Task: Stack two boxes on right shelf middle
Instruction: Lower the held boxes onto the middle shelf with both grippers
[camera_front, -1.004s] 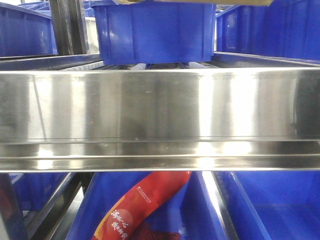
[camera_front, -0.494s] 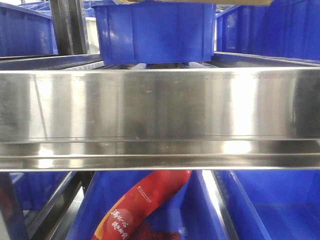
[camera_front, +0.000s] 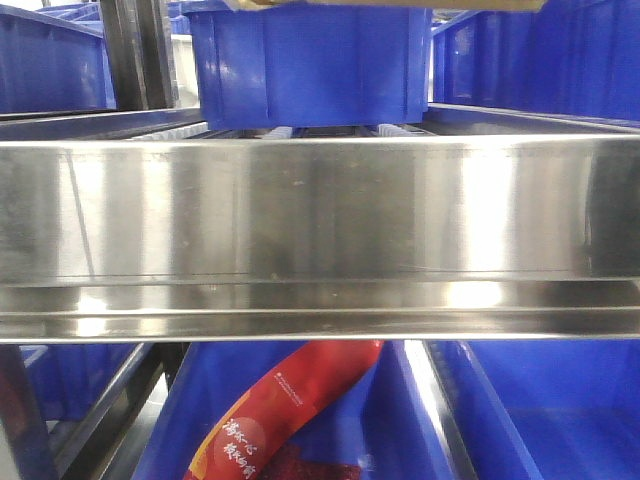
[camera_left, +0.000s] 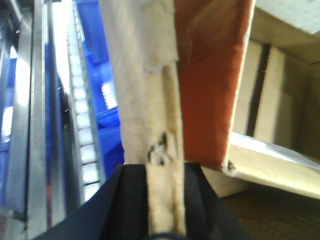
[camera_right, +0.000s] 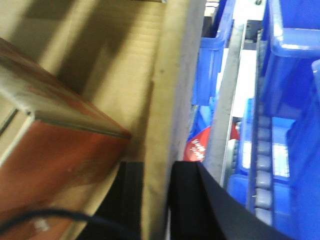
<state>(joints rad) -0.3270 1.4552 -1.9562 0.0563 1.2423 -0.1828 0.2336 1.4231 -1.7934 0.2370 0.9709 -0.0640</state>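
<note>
Looks like a warehouse or stockroom to me: a shiny steel shelf (camera_front: 320, 210) with roller tracks (camera_left: 82, 120), rows of blue plastic bins (camera_front: 310, 60), a red snack bag (camera_front: 275, 420) in one, and cardboard boxes (camera_right: 125, 65).

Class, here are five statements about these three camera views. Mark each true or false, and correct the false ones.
1. The left gripper clamps a cardboard box wall. True.
2. The right gripper is empty. False: its fingers pinch a box wall.
3. A red packet lies in a blue bin below the steel rail. True.
4. The bins are green. False: blue.
5. The front view shows both arms. False: neither appears.
</note>
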